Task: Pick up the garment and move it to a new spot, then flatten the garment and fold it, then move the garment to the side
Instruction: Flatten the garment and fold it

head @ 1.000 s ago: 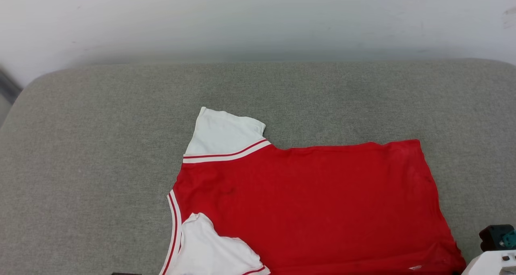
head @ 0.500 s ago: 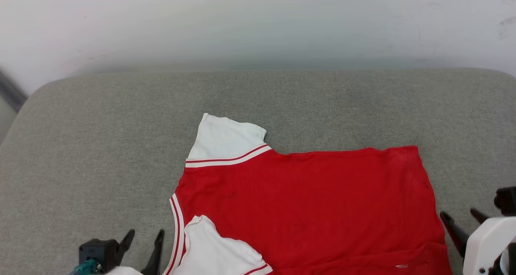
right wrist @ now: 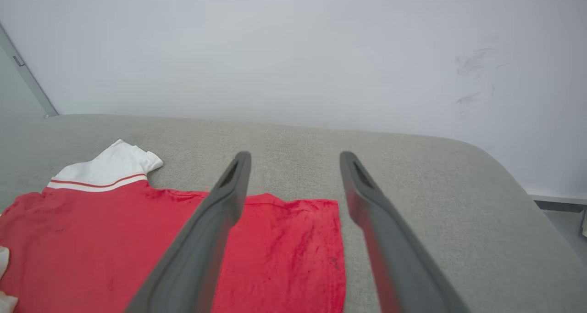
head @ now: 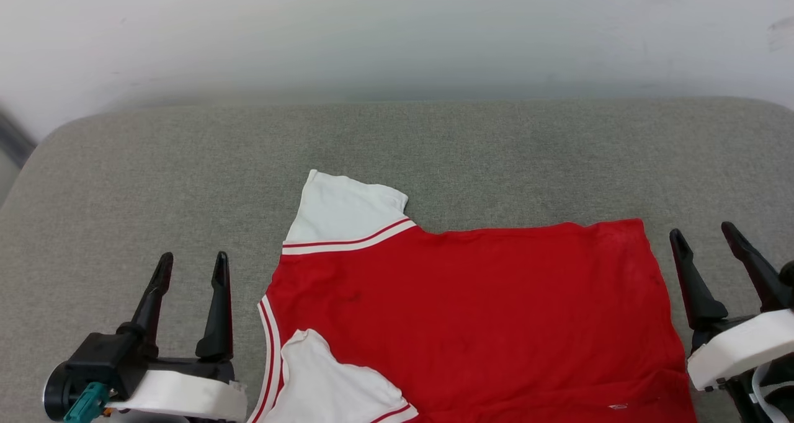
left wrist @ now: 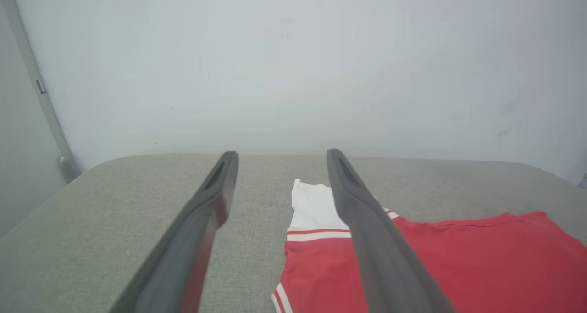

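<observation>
1. The red short-sleeved jersey T-shirt with white sleeves (head: 471, 311) lies spread on the wide grey fabric cushion (head: 434, 144), over the cushion's middle and near part. Its plain red side faces up, its neck end points to the cushion's left and its hem (head: 657, 286) to the cushion's right.
2. The left gripper (head: 192, 260) hangs above the cushion's near left area with its two dark fingers apart and nothing between them. It is just off the shirt's striped neck edge and does not touch it.
3. The right gripper (head: 702, 231) hangs above the cushion's near right area, likewise spread and empty, just past the hem.
4. Done, as I judge it: the shirt is already laid out, and the body looks largely smooth, so the flattening seems close to finished. Whether this is its new spot I cannot tell.
5. Partly done: the far white sleeve (head: 347, 209) lies open toward the cushion's back edge. The near white sleeve (head: 329, 379) is turned in over the red body, which may be a first fold or just a stray flap. A shallow ridge crosses the near hem corner.
6. Left to do: the main folds of the body, then carrying the folded shirt to one side of the cushion. With both grippers flanking the shirt's two ends, a two-handed grasp looks like the likely next step.
</observation>
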Robot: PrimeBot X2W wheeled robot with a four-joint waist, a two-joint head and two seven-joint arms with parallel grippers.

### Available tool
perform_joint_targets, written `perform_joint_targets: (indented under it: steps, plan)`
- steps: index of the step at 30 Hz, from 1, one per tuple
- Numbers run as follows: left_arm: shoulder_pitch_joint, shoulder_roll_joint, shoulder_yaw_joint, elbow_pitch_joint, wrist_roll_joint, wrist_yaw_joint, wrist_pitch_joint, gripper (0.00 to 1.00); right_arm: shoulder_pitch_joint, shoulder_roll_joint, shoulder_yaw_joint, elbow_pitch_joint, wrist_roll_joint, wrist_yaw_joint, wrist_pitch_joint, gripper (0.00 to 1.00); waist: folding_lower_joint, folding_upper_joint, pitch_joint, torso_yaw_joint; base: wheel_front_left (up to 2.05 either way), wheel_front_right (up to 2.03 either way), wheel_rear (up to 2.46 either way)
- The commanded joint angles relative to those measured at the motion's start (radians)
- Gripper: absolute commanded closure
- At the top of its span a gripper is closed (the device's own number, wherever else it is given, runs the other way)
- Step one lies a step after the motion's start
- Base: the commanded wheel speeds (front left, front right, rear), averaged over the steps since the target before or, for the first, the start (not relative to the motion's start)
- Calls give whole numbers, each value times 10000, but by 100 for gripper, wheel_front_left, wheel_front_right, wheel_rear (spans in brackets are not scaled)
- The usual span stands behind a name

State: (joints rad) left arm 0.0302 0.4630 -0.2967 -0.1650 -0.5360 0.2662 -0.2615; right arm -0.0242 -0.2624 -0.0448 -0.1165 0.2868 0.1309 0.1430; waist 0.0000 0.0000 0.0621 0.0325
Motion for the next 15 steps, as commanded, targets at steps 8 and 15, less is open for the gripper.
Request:
perform_joint_targets:
  steps: [8, 15]
  plan:
    - [459, -1367, 1218, -135, 1225, -1373, -42, 0, -43, 667, 45, 349, -703, -4, -2044, 0, 0, 0, 97, -95, 0, 0, 0]
    - [468, -1972, 1910, 70, 1650, -2239, -35, 0, -186, 911, 69, 591, -858, -4, -2567, 0, 0, 0, 220, -263, 0, 0, 0]
